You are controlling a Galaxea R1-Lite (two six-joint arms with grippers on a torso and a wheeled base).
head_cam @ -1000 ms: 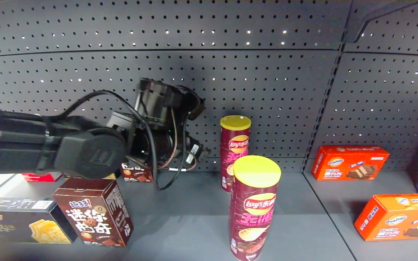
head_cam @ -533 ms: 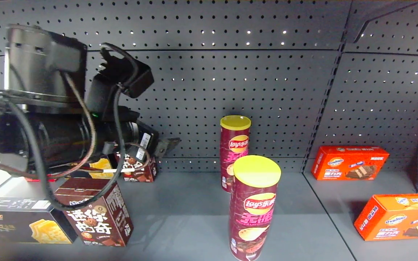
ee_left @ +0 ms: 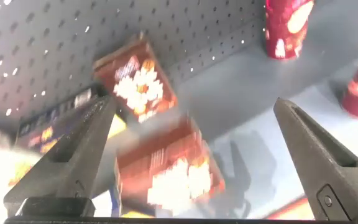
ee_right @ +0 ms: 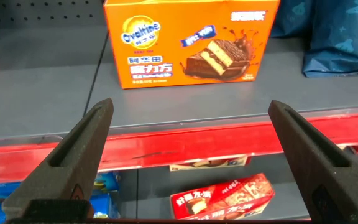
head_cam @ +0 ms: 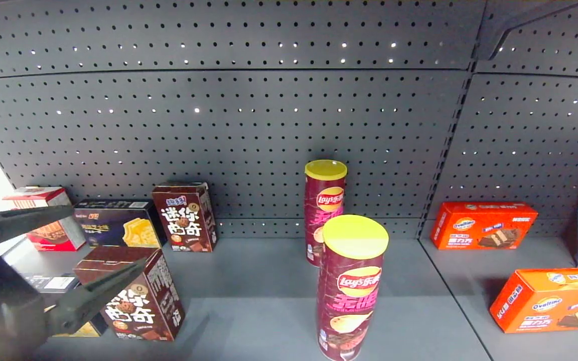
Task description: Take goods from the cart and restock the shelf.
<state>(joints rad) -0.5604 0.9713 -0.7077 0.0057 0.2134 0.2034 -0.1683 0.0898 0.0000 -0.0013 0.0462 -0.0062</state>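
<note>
At the lower left of the head view, the left gripper [head_cam: 107, 235], spread wide and holding nothing, hides most of a black box [head_cam: 43, 282] and a corner of the front brown box [head_cam: 143, 301] on the shelf [head_cam: 269, 281]. At centre stand two chip cans [head_cam: 351, 286]. The front orange box [head_cam: 552, 298] is cut off at the right edge. The right gripper [ee_right: 191, 104], also wide open and empty, faces an orange box [ee_right: 188, 40].

L gripper [head_cam: 108, 234]: low at robot's left side, jaws spread wide, empty. Fingers [head_cam: 23, 219] dark, tapered, pointing fwd and twd the right. R gripper [ee_right: 191, 104]: jaws likewise wide apart, empty.
</note>
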